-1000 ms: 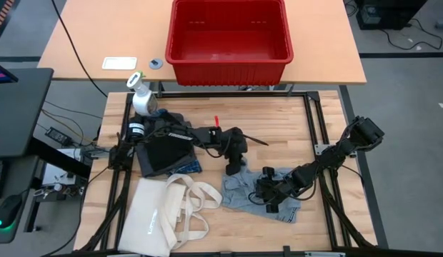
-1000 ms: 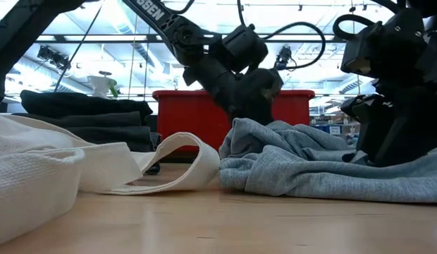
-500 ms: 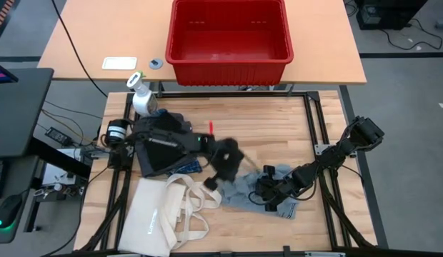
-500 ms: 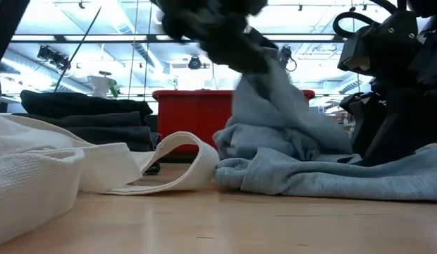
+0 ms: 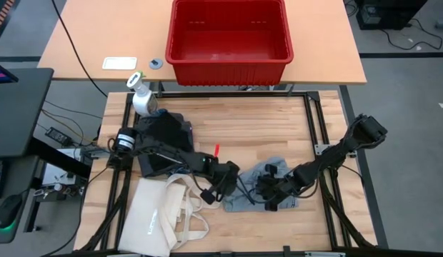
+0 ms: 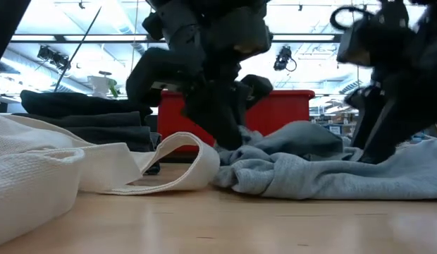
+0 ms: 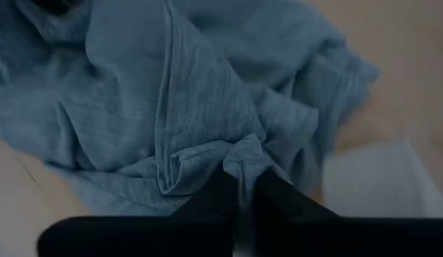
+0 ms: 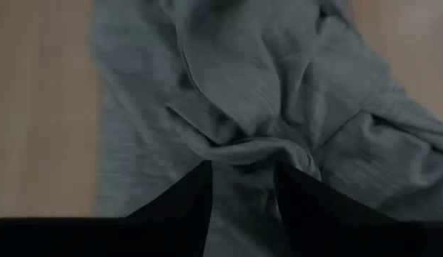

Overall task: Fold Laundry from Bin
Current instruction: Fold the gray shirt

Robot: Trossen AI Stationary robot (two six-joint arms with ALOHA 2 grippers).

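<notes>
Two grippers work one light grey garment [image 5: 244,194] near the counter's [image 5: 279,121] front: the left gripper [image 5: 223,187] is clenched on a fold at its left edge, the right gripper [image 5: 268,194] is part open over its middle. One dark pile [image 5: 161,139], one tote [image 5: 164,214] and one bottle [image 5: 141,96] sit left. One bin [image 5: 229,36] stands on the table [image 5: 100,36] behind.

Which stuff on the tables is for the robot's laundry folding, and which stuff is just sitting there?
For the folding:
light grey garment, pinched by the left gripper
dark folded pile
red bin

Just sitting there:
cream tote bag
white spray bottle
white card
small round disc
</notes>
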